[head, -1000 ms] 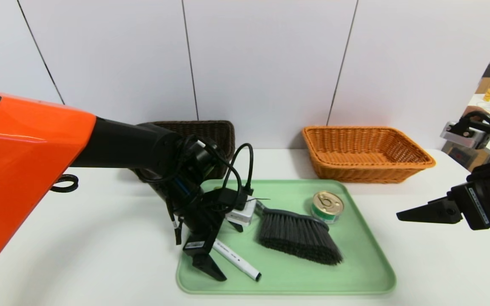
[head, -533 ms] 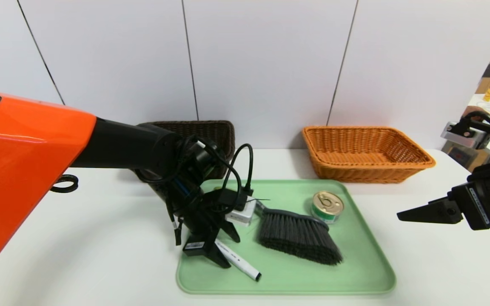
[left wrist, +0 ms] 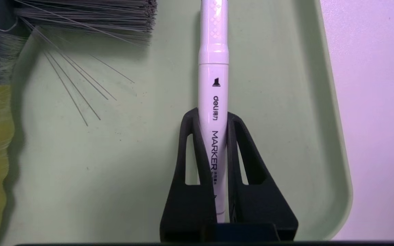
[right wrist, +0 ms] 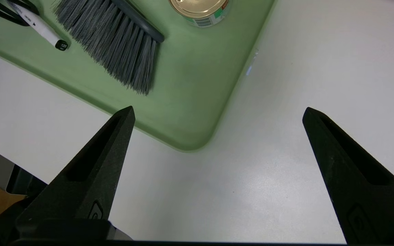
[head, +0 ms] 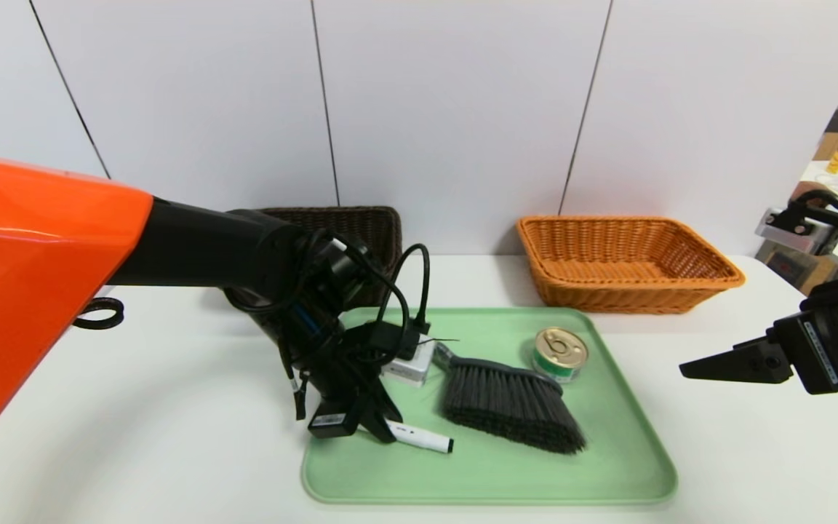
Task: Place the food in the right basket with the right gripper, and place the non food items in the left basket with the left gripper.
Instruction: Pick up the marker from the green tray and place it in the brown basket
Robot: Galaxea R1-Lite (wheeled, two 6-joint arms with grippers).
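White table (head: 172,422), green tray (head: 608,466) centre. Left gripper (head: 375,429) clamped on the white marker (head: 423,439) at tray's left end. Brush (head: 510,404) and tin can (head: 560,353) lie on tray. Right gripper (head: 703,366) hovers right of tray, fingers spread wide. Dark basket (head: 361,222) back left, orange basket (head: 626,262) back right.
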